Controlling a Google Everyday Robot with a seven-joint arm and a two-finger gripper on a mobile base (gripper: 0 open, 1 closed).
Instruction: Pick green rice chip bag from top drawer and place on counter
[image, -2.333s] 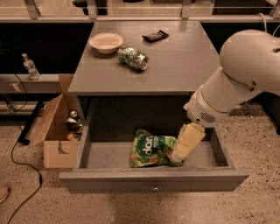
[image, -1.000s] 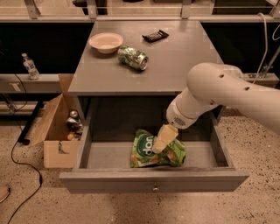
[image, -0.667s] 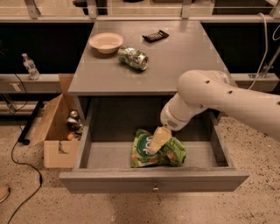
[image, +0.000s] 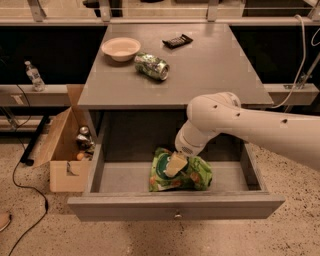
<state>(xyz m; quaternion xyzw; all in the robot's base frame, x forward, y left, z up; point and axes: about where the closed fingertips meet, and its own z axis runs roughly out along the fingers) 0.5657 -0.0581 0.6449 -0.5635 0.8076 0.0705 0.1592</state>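
Note:
The green rice chip bag (image: 192, 176) lies flat in the open top drawer (image: 175, 205), near its front and a little right of centre. It is light green with a dark green circle. My gripper (image: 175, 165) hangs from the white arm straight over the bag's left half, down on or just above the foil. The counter (image: 210, 75) is the grey cabinet top above the drawer.
On the counter stand a cream bowl (image: 121, 48), a green-and-silver can (image: 151, 66) lying on its side, and a small black object (image: 177, 40). An open cardboard box (image: 62, 150) with cans stands on the floor left of the cabinet. A cable runs across the floor at left.
My arm has swung left across the drawer, and the gripper has moved from the bag's right end to over its left half and come lower. The bag has not moved.

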